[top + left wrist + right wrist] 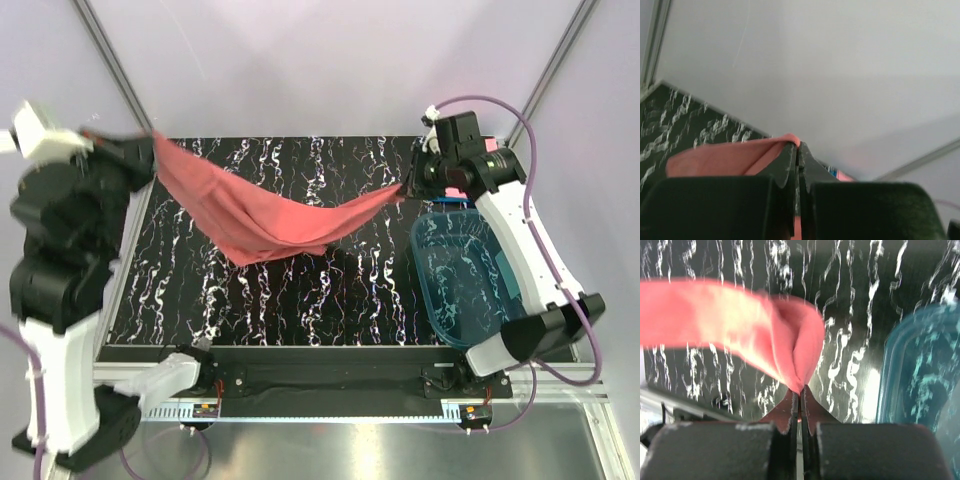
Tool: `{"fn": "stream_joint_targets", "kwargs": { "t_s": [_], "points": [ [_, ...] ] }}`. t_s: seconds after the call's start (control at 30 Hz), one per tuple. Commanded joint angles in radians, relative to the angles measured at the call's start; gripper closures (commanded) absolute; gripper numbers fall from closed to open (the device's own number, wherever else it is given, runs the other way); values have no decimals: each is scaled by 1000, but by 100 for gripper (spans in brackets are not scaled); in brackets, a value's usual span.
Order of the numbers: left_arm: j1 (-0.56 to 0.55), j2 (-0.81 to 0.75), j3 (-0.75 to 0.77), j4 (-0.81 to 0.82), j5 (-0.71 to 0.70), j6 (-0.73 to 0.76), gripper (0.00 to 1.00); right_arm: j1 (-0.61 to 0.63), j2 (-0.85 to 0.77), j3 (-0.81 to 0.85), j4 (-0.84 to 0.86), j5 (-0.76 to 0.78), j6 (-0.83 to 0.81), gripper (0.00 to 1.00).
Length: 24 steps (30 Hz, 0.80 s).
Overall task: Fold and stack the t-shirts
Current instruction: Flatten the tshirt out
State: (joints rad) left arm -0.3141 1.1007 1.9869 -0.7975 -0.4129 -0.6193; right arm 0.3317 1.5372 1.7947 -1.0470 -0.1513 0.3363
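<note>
Left gripper [799, 147]: clamped on salmon t-shirt [265, 215], far left.
Right gripper [800, 392]: clamped on its other end, far right.
Span: sags over black, white-veined table [300, 300].
Left wrist view: pale wall [840, 60].
Right wrist view: blue tub [910, 365].

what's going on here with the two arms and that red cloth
A salmon-red cloth t-shirt hangs stretched over the black marbled table, sagging in the middle. The left gripper is shut on one end and the right gripper on the other. A clear blue plastic tub sits at the table's right side.
</note>
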Motion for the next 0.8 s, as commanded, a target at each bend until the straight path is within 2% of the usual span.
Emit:
{"fn": "stream_joint_targets", "kwargs": {
  "t_s": [0.0, 0.03, 0.13, 0.17, 0.27, 0.3, 0.4, 0.53, 0.67, 0.77],
  "points": [
    [6, -211, -204, -81, 51, -132, 100, -3, -124, -104, -28, -55, -7, 100],
    [6, -307, -256, -121, 55, -185, 100, -3, -147, -142, -25, -76, 6, 100],
    [6, -416, -394, -354, 88, -291, 100, 12, -225, -297, -30, -132, 20, 100],
    [7, -468, -477, -456, 141, -309, 100, 36, -259, -369, -30, -140, 21, 100],
    [9, -585, -638, -552, 265, -367, 100, 119, -293, -484, -27, -139, 36, 100],
    [9, -605, -737, -566, 291, -382, 100, 145, -293, -507, -25, -136, 44, 100],
    [9, -630, -876, -606, 385, -407, 100, 243, -292, -581, -7, -131, 82, 100],
    [9, -657, -1078, -554, 467, -428, 100, 293, -296, -681, 45, -146, 142, 100],
    [9, -638, -1161, -484, 497, -418, 100, 299, -307, -725, 62, -142, 167, 100],
    [9, -590, -1157, -444, 505, -382, 100, 299, -308, -751, 79, -127, 181, 100]
  ]
}}
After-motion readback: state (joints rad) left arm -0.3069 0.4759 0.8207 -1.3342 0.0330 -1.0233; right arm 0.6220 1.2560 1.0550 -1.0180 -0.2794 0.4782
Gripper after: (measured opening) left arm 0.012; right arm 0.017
